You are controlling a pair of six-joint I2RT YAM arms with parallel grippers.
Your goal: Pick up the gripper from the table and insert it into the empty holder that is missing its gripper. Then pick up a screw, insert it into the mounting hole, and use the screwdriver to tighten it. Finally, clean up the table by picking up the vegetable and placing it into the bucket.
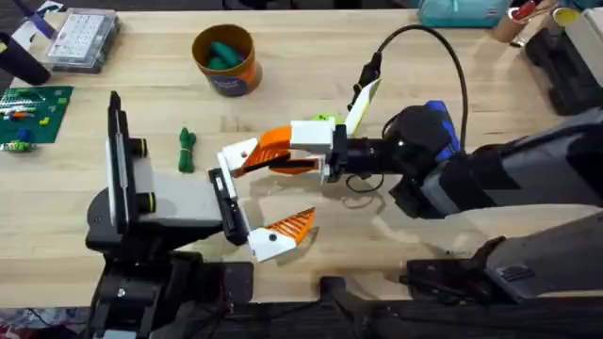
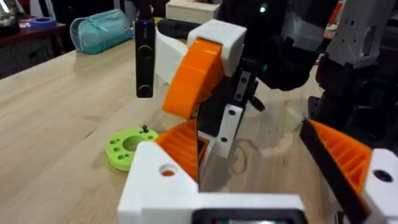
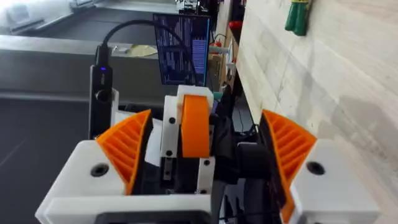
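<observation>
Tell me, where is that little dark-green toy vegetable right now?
In the overhead view the vegetable lies on the table left of centre, below the orange bucket and just left of the left gripper.

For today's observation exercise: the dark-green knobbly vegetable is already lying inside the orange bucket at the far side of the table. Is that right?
Not quite. The vegetable lies on the bare table, not in the bucket. The bucket does stand at the far side, holding smoother teal-green pieces. The overhead view shows this.
</observation>
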